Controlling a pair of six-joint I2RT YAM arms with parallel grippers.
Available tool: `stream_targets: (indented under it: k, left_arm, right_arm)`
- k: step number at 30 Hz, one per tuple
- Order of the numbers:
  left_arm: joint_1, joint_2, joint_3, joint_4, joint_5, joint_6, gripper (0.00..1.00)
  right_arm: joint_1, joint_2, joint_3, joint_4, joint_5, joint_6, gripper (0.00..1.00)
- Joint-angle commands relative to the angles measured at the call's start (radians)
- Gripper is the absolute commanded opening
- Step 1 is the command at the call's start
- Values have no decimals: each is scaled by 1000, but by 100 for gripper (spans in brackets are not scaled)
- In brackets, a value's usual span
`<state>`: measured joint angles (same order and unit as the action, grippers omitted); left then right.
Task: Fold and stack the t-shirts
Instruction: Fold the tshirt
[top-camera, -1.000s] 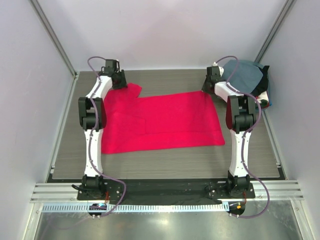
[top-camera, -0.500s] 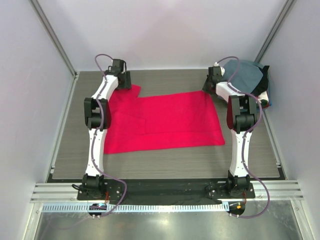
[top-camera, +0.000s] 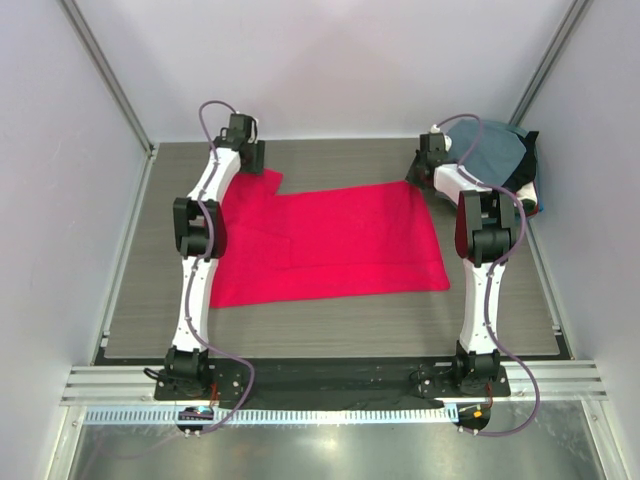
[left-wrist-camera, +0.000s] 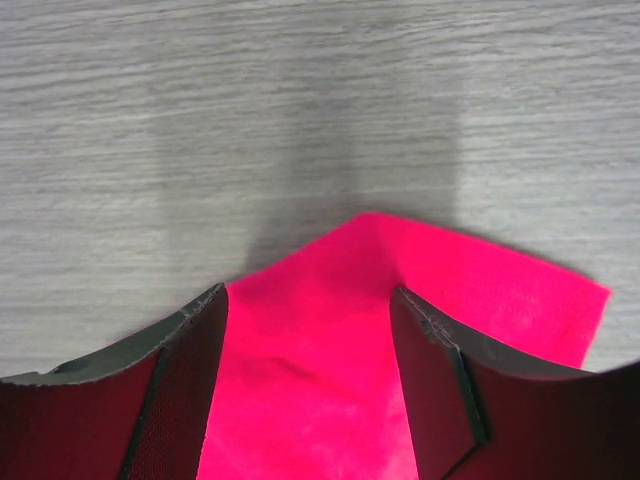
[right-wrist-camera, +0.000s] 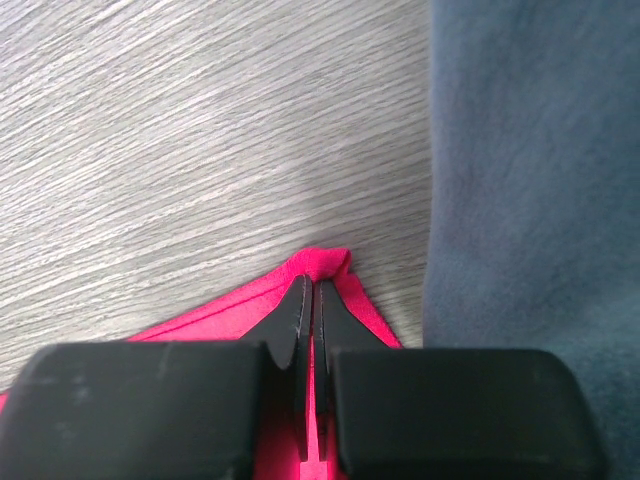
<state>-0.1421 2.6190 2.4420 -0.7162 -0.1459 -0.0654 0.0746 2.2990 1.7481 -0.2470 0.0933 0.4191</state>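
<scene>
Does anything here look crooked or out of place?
The red t-shirt lies slightly askew, its left side doubled over unevenly. At the far right corner, the grey-blue t-shirt sits in a loose heap, not folded.

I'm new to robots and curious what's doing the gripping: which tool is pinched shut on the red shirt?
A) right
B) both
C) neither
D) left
A: in its wrist view the right tool is pressed shut on a puckered corner of the red shirt, while the left tool stands wide open over the cloth.
</scene>
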Motion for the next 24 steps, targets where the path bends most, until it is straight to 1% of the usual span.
stream_targets:
  k: [1,2,5,7,8,9,11,12,14,15,18,24]
  left_arm:
    - [-2,82,97,-113,11,26,67]
    - [-2,91,115,-141,15,29,67]
    - [-4,96,95,-140,19,39,64]
    - [-4,101,91,-140,26,45,56]
    - [-4,101,91,-140,31,47,50]
    - [-4,99,89,-140,32,47,37]
    - [-2,82,68,-124,32,47,27]
    - [-2,72,55,-115,32,47,17]
    - [-4,27,5,-66,22,42,14]
    - [-4,9,-14,-46,19,41,10]
    - [-4,-65,-76,26,20,23,6]
    - [-8,-200,-198,135,69,6,2]
  right_arm:
    - [-7,-15,-41,-69,2,-3,1]
    - [-7,-18,-41,-67,0,-3,1]
    - [-9,-21,-45,-66,-13,-2,1]
    - [-9,-24,-48,-64,-15,0,1]
    - [-7,-26,-50,-64,-14,0,1]
    - [-6,-29,-52,-63,-10,0,1]
    - [-9,-33,-56,-63,-7,0,1]
    - [-9,-33,-56,-64,-7,-2,1]
    - [-9,-36,-58,-64,-13,0,1]
    - [-7,-35,-59,-63,-14,0,1]
    - [-7,-45,-62,-63,-4,1,1]
    - [-6,-75,-71,-60,16,1,1]
